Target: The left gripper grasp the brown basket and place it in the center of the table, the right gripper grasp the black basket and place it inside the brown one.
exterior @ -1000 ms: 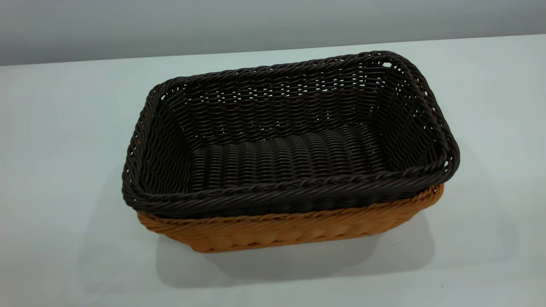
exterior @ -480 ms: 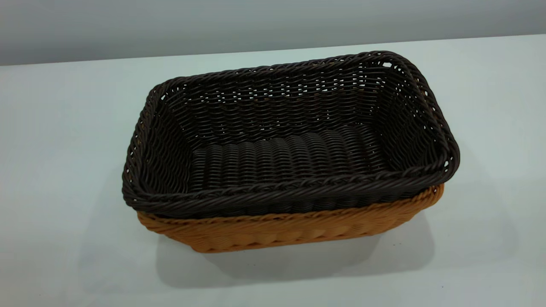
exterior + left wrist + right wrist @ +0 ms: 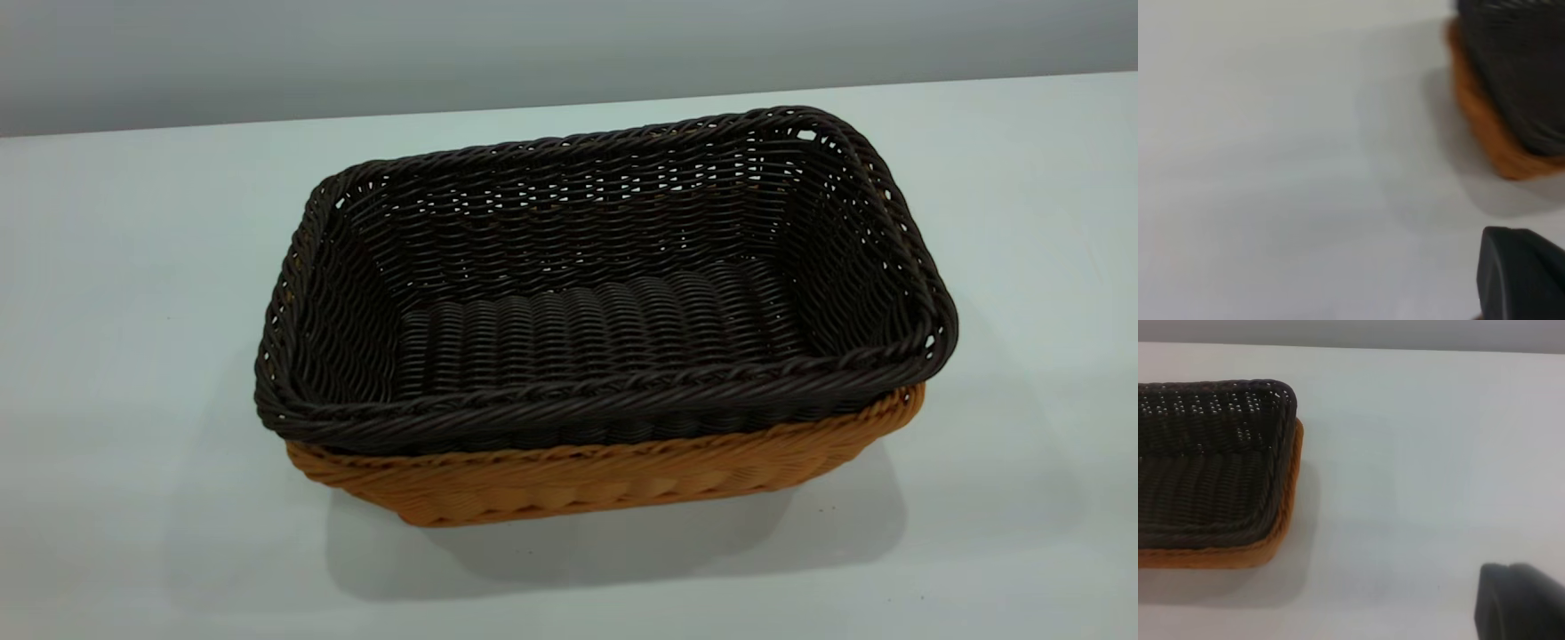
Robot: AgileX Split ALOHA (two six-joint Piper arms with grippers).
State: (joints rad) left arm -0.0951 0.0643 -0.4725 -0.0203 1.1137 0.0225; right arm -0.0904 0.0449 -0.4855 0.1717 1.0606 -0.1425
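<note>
The black basket [image 3: 605, 284] sits nested inside the brown basket [image 3: 613, 480] in the middle of the table [image 3: 133, 267], its braided rim riding just above the tan rim. Neither arm shows in the exterior view. In the left wrist view, a dark part of the left gripper [image 3: 1521, 277] hangs over bare tabletop, apart from a corner of the brown basket [image 3: 1485, 127] and the black basket [image 3: 1518, 60]. In the right wrist view, a dark part of the right gripper [image 3: 1521, 603] is off to the side of the black basket [image 3: 1205, 467] and the brown basket [image 3: 1281, 527], touching neither.
White tabletop [image 3: 1425, 453] stretches all round the stacked baskets. A grey wall [image 3: 533, 44] runs behind the table's far edge. The baskets cast a soft shadow [image 3: 622, 542] on the near side.
</note>
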